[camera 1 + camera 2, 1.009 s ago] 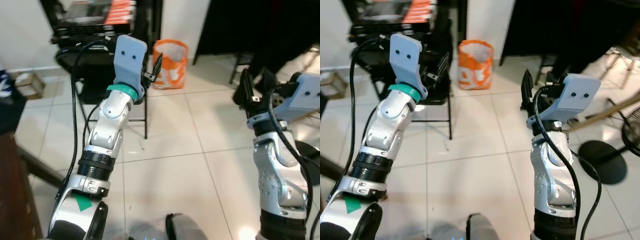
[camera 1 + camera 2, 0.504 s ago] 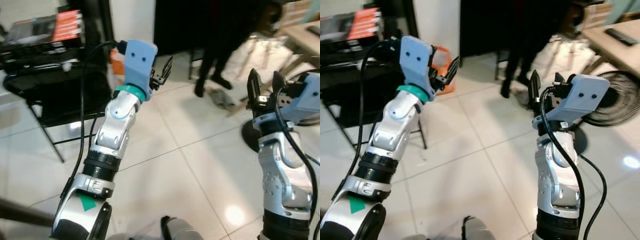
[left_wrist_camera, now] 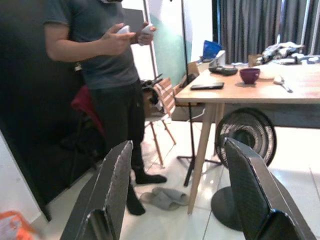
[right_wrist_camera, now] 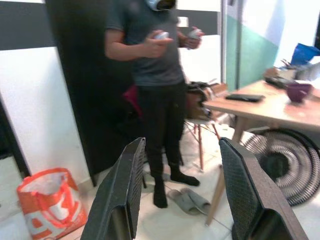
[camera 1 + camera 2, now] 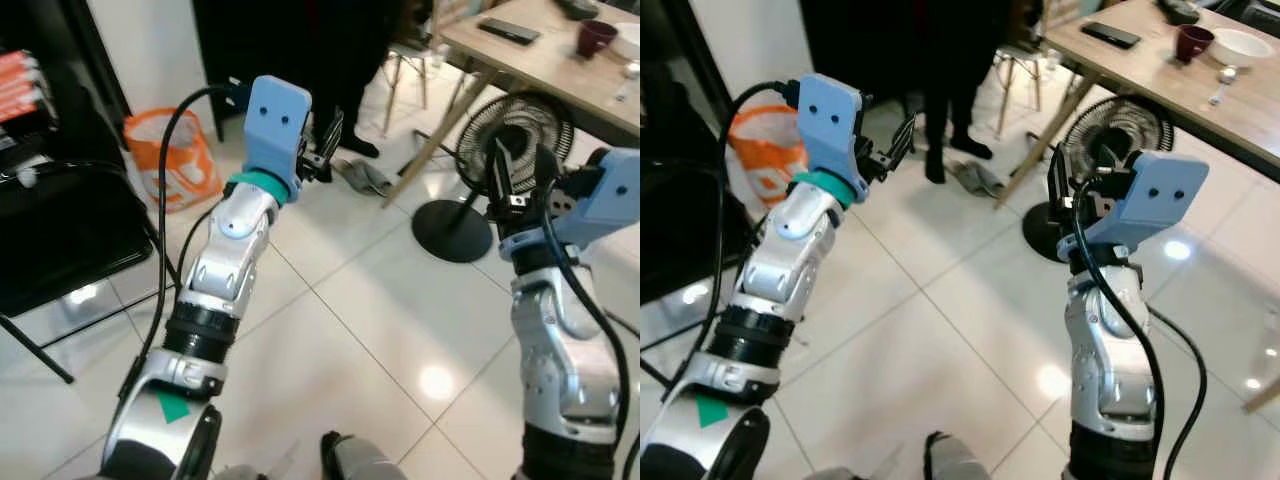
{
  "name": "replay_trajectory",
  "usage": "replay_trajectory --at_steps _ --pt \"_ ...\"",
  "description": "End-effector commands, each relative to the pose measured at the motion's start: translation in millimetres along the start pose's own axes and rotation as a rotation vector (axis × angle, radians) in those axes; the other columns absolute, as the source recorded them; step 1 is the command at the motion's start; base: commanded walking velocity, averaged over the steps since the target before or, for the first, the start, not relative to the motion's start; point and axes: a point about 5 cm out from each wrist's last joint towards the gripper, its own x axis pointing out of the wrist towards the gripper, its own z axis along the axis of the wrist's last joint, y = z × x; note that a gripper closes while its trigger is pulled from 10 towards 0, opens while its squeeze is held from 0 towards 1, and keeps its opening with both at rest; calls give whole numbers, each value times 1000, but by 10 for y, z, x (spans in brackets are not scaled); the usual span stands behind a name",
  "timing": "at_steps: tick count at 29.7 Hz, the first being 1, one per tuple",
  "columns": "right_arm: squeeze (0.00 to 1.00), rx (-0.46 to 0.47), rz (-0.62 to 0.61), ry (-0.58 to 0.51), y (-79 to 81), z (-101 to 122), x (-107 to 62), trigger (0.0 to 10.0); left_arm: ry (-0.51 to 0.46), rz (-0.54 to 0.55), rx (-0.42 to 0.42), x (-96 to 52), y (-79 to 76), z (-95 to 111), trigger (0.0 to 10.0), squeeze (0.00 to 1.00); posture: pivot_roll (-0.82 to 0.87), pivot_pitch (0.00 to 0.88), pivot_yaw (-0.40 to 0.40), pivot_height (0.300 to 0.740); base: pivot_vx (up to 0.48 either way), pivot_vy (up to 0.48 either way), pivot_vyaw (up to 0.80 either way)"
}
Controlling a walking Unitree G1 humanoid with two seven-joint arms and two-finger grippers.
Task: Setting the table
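A light wooden table (image 5: 1160, 85) stands ahead on the right. On it are a purple mug (image 5: 1193, 42), a white bowl (image 5: 1240, 46), a spoon (image 5: 1220, 90) and a dark phone (image 5: 1108, 34). Both arms are raised in front of me, well short of the table. My left gripper (image 5: 325, 150) is open and holds nothing; in the left wrist view its fingers (image 3: 116, 185) frame the table and mug (image 3: 249, 75). My right gripper (image 5: 518, 170) is open and holds nothing too, and its fingers (image 4: 125, 195) frame a standing person.
A person (image 3: 107, 75) in dark clothes stands by the table's near end, holding two small controllers. A black floor fan (image 5: 1110, 135) stands under the table, with slippers (image 3: 165, 197) on the tiles. An orange bag (image 5: 170, 155) and a black chair (image 5: 50, 240) are on the left.
The camera has swung to the right: the chair and orange bag slid to the left, and the table, fan and mug came into view. Both grippers stay raised and open.
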Motion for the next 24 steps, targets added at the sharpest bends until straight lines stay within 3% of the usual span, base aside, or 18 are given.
replay_trajectory --at_steps 1,24 --pt "0 -1 -11 8 -29 -6 -16 10000 9 -9 -5 -9 -46 -21 10000 0 -24 0 60 740 0 0 -800" --pt "0 -5 -15 9 -35 1 -20 10000 3 -23 -36 -3 -76 -12 10000 0 -32 0 62 740 0 0 -800"
